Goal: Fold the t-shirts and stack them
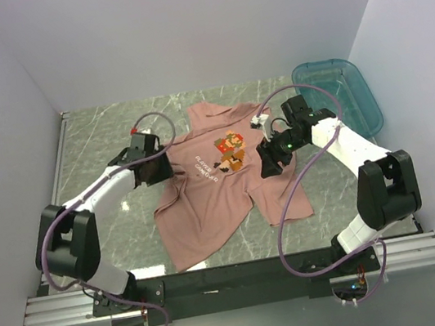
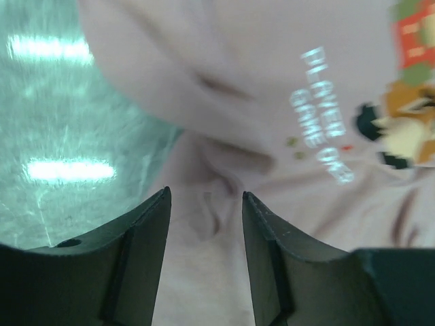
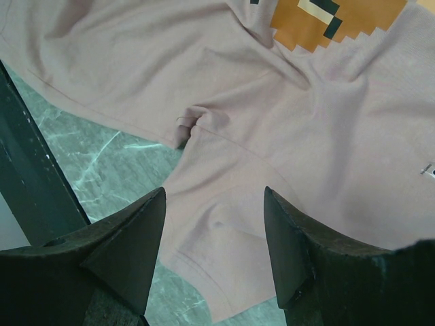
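A dusty salmon-pink short-sleeved t-shirt (image 1: 221, 187) lies print-side up near the middle of a green-grey marble-patterned table (image 1: 98, 140). It is spread out but rumpled and skewed, with no fold made in it yet. Its chest carries a pixelated orange-brown cartoon print (image 1: 230, 151) with white text (image 2: 326, 112) beside it. Only this one shirt is visible, so there is nothing to stack so far. The left gripper (image 1: 160, 169) sits at the shirt's left edge, its jaws apart and empty. In the left wrist view wrinkled cloth and a bunched fold (image 2: 224, 146) show beyond the dark fingers (image 2: 146, 231), but nothing is pinched between them. The right gripper (image 1: 271, 161) hovers over the shirt's right side, just beside the print, also with its jaws apart and holding nothing. In its wrist view the fingers (image 3: 289, 231) frame a short sleeve (image 3: 217, 258) lying on the marble, with a crease where the sleeve meets the body. The two grippers flank the shirt from opposite sides, which looks like a setup for taking hold of both edges at once to pull the cloth flat or lift a side over. That is a judgement, not something shown. Beyond the shirt's far right corner, well apart from it, stands an empty-looking teal plastic bin (image 1: 339, 94). Plain white walls (image 1: 204, 24) enclose the table on three sides.
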You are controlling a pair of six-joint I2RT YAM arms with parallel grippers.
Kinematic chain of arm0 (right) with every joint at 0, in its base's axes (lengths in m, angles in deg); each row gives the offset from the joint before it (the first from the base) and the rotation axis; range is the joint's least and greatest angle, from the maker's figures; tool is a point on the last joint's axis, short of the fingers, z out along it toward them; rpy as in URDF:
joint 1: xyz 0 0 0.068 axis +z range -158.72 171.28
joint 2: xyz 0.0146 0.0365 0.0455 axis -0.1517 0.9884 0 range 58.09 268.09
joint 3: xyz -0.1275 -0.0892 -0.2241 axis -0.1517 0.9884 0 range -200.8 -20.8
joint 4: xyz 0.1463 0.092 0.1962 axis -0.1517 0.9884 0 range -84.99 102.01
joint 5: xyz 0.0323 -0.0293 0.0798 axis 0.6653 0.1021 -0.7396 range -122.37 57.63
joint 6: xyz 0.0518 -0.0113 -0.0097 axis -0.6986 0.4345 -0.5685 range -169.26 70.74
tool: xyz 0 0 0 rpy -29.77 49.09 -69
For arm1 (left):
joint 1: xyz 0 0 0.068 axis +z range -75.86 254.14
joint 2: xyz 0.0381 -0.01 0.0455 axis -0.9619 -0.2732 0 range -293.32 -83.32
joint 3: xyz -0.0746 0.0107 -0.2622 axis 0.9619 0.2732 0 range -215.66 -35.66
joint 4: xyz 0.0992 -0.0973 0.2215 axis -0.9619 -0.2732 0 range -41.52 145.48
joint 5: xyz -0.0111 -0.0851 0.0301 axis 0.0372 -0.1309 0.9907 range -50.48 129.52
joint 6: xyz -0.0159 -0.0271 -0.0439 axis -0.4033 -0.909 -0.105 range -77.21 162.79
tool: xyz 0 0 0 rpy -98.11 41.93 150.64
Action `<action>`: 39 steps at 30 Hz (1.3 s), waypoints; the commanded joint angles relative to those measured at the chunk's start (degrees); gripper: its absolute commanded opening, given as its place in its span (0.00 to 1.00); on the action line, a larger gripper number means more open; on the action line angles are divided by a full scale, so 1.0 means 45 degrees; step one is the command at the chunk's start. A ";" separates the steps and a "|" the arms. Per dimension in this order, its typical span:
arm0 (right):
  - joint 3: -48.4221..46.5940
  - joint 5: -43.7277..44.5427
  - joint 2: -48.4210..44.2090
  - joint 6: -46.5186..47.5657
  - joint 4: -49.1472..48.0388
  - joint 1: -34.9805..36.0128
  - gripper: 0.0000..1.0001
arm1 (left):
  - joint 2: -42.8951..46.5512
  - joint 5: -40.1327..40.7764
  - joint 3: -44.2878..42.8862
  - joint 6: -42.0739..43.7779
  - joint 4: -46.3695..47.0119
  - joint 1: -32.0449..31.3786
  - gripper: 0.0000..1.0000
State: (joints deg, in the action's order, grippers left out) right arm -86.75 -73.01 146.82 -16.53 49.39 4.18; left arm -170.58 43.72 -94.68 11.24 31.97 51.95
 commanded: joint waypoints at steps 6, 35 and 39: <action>-0.0187 -0.0363 -0.0147 0.0207 0.0157 -0.0075 0.66 | -0.0413 -0.2691 0.1514 -0.1503 0.2585 0.2076 0.52; -0.0227 -0.0343 0.0126 0.0305 0.0255 -0.0134 0.66 | -0.3068 -0.5073 -0.4242 -0.0899 0.2118 0.3350 0.07; -0.0246 -0.0304 0.0165 0.0305 0.0274 -0.0134 0.66 | -0.4160 -0.6343 -0.5589 -0.0977 0.2060 0.3292 0.07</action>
State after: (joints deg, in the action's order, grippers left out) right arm -86.75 -73.78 147.11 -15.92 49.87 4.07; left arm -186.78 20.86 -114.47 5.95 41.13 67.20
